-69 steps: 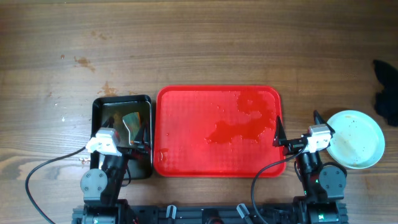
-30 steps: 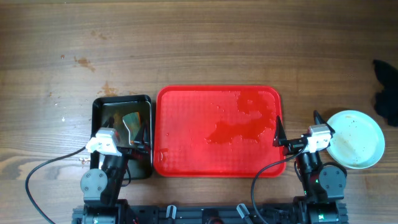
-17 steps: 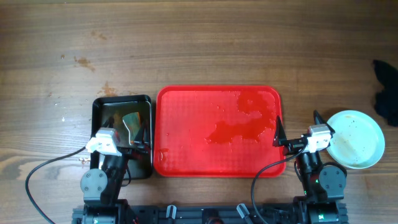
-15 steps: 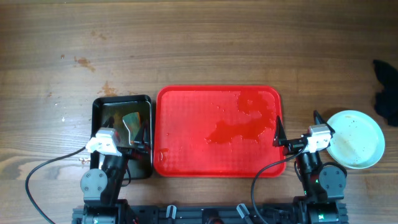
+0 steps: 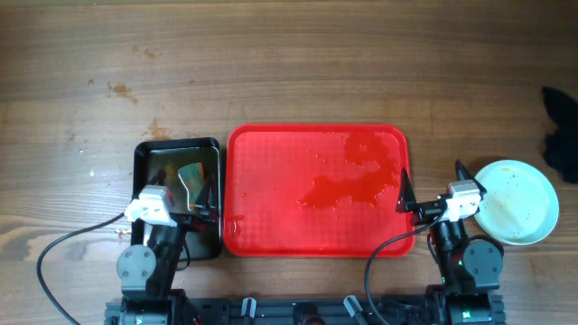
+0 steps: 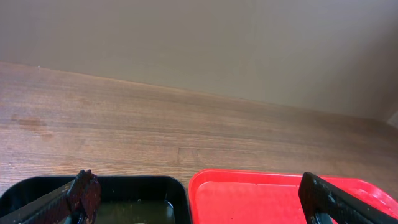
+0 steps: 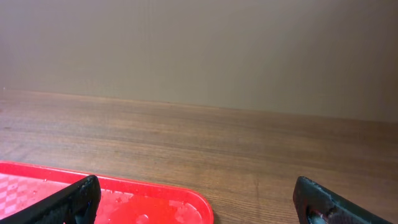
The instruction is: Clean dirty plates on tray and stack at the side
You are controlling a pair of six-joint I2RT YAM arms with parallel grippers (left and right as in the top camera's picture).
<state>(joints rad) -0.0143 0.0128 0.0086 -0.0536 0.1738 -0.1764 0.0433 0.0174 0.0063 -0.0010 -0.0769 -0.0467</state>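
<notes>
Large red rectangular plastic tray (image 5: 271,162) sat mid tabletop (image 5: 271,63), wet patches on its right half. Pale blue-white round plates (image 5: 519,203) lay on the tabletop right of the tray, apart from it; only one round outline showed from above, brown specks on top. Smaller glossy black tray (image 5: 144,153) sat just left of the red one, holding murky liquid. Left end effector (image 6: 198,180) was released, fingers spread wide over the black tray. Right end effector (image 7: 196,181) was released too, grasping nothing, near the red tray's right corner.
</notes>
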